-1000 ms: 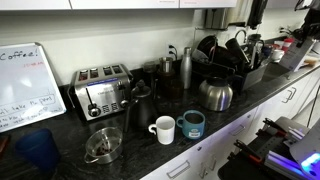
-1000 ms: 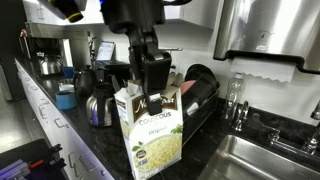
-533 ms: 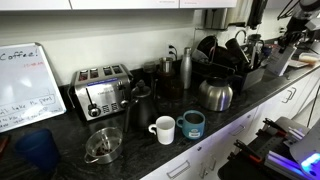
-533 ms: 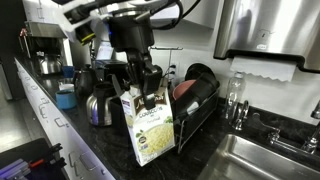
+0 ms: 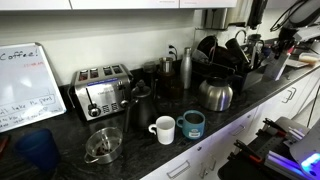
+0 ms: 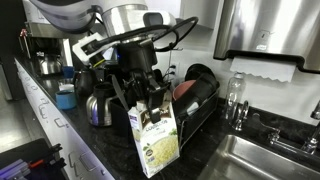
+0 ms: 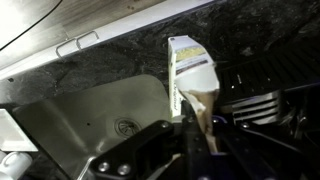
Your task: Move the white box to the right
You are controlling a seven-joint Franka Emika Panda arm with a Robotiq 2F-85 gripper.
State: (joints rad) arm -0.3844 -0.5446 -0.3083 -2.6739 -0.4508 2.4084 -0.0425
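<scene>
The white box point(image 6: 157, 143) is a tall pale carton with green and brown print. It stands on the dark counter beside the dish rack point(image 6: 198, 100). My gripper point(image 6: 150, 98) comes down from above and is shut on the carton's top. In the wrist view the carton point(image 7: 190, 70) reaches up from between the dark fingers point(image 7: 160, 140), with the sink basin to its left. In an exterior view the carton point(image 5: 280, 66) shows small at the far right end of the counter, under the gripper point(image 5: 284, 42).
On the counter stand a round steel kettle point(image 5: 215, 94), a slim steel bottle point(image 5: 186, 68), a white mug point(image 5: 163, 129), a teal mug point(image 5: 192, 123) and a toaster point(image 5: 102, 90). A steel sink point(image 6: 262, 155) lies beyond the carton. A towel dispenser point(image 6: 262, 35) hangs above.
The arm has swung lower over the carton, which stays in the gripper. The carton has shifted a little away from the sink and now leans more.
</scene>
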